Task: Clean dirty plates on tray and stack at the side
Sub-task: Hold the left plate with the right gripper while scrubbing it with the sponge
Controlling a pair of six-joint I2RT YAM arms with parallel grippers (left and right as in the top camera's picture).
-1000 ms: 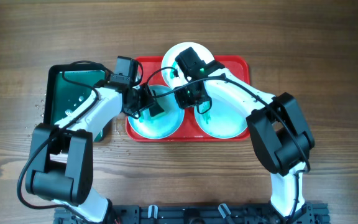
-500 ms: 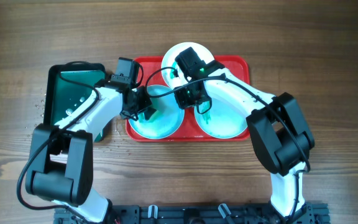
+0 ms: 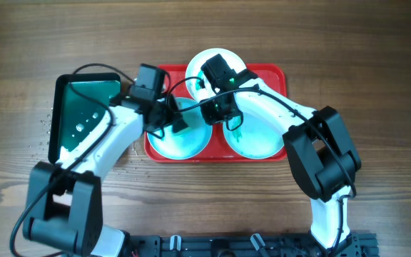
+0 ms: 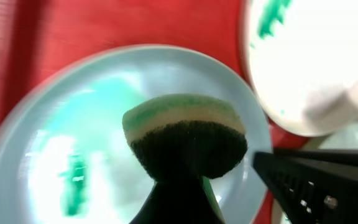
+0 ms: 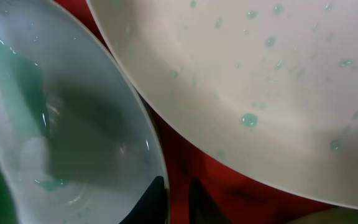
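Clamping a sponge (image 4: 184,134), left gripper (image 3: 174,119) hovers over the left one of three plates (image 3: 257,141) on red tray (image 3: 280,73)

a brown wooden table (image 3: 377,57) with long grain lines running left to right fills the scene. at its left lies a dark green tray (image 3: 84,114), rectangular with rounded corners and a raised dark rim, its long sides running near to far; pale wet glints dot its floor. small water droplets (image 3: 46,121) speckle the wood just left of it. right of this tray is a sponge (image 4: 182,134), squeezed narrow at its base, with a green face, a cream middle layer and a dark scouring side. a black rail (image 3: 212,245) runs along the near edge.
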